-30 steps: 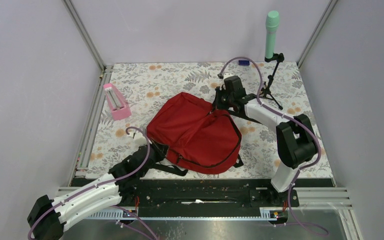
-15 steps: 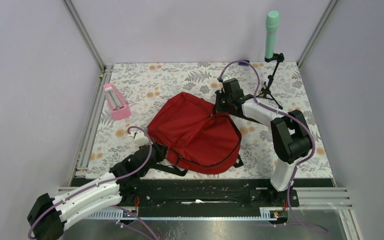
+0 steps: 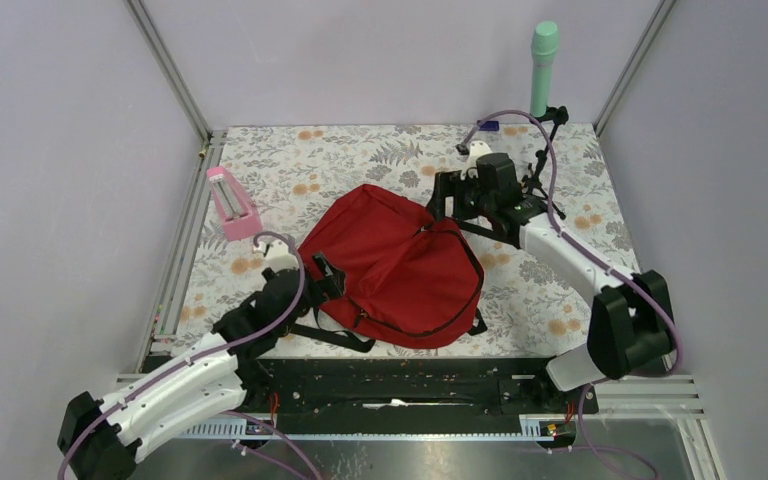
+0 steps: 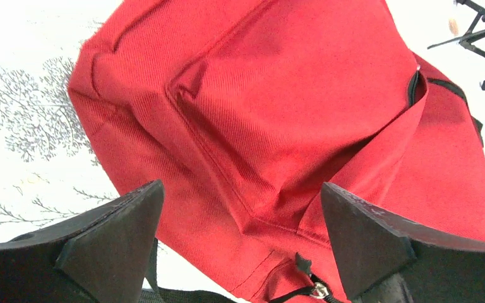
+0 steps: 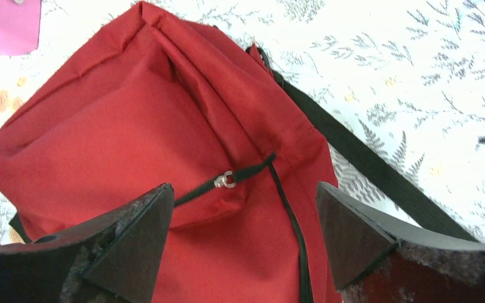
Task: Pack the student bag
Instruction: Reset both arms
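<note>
Two grippers are seen spread wide and empty, the left gripper [image 4: 240, 196] and right gripper [image 5: 245, 192] poised over the student bag [image 3: 390, 270], which lies on the table [image 3: 290, 160], apparently unzipped (contents hidden). A pink case [image 3: 232, 205] is left outside, so packing may be unfinished.

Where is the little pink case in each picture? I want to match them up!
Top external: the pink case sits far left, apart from the red bag.
Left wrist: not in it.
Right wrist: only a pink corner shows, at the top left.
Shared landmark: the red bag fills the middle of all three views.
</note>
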You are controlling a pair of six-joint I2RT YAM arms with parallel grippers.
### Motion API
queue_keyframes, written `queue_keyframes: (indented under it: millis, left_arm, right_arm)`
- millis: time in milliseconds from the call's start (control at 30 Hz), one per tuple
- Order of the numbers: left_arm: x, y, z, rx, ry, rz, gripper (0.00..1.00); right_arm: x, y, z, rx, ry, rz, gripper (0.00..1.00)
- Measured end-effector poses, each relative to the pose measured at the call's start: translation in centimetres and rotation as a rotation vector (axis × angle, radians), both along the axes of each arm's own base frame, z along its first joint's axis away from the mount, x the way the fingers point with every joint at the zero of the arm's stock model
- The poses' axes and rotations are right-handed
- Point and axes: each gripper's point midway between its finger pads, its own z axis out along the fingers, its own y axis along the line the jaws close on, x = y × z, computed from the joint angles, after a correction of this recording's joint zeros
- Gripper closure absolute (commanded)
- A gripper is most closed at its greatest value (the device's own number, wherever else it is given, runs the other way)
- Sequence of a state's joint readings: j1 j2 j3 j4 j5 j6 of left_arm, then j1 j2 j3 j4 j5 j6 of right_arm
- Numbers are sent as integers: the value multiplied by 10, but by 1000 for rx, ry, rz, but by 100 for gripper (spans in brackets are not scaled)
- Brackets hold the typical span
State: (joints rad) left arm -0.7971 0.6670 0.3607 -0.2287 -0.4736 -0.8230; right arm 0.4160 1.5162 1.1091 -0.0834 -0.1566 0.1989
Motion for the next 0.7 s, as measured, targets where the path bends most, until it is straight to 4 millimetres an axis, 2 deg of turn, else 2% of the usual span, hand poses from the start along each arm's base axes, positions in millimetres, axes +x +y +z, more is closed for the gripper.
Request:
queue_keyframes:
  millis: [133, 200, 400, 567, 700]
  left_arm:
    - [17, 10, 16, 4, 3, 16, 1]
    - [26, 19, 22, 3, 9, 35, 1]
    - [55, 49, 49, -15, 19, 82, 1]
    - [73, 67, 80, 11, -1, 92, 1]
    - [80, 83, 124, 94, -79, 115, 1]
  right_arm:
    - [-17, -20, 0, -9, 5, -24, 9]
    - [-26, -36, -9, -22, 37, -53, 9]
    - [-39, -116, -7, -1, 62, -263, 8]
    - [-60, -167, 23, 23, -21, -429, 8]
    - [-82, -182, 61, 25, -161, -491, 7]
